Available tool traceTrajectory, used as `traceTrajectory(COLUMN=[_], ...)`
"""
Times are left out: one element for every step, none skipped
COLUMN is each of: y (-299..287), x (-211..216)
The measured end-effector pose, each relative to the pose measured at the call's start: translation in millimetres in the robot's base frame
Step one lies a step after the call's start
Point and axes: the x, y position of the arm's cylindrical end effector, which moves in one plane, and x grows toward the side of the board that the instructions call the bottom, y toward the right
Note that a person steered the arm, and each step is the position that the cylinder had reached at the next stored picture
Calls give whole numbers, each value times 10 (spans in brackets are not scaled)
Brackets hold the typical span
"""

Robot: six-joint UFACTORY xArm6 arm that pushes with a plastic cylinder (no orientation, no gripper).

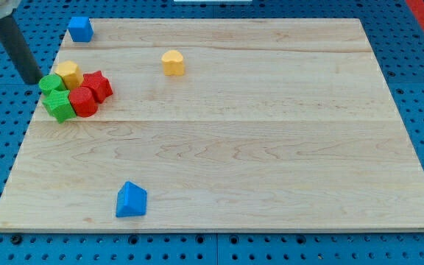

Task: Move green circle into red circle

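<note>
Eight blocks lie on the wooden board (271, 162), which rests on a blue pegboard (418, 66). Nearest, at the lower left of the frame, a blue triangle (131, 200) sits alone close to the board's bottom edge, well apart from everything else. Farther up, at the left, five blocks bunch together: a green star (59, 106) at the cluster's lower left, touching the red circle (83, 101) just to its right; above them the green circle (51, 83), pressed against the green star and a yellow hexagon, and either touching the red circle or a hair off it, I cannot tell which; a red star (98, 85) at the cluster's right, touching the red circle. Farther right, in the upper middle, a yellow heart (173, 62) stands by itself. At the upper left corner sits a blue cube (80, 29). The arm carries no gripper, only a dark rod slanting down from the frame's top left corner; my tip (34, 79) rests just left of the green circle, touching it or nearly so.
</note>
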Motion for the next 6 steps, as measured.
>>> traceTrajectory(y=[-4, -5, -3, -1, 11, 165], x=[21, 27, 32, 69, 90, 56])
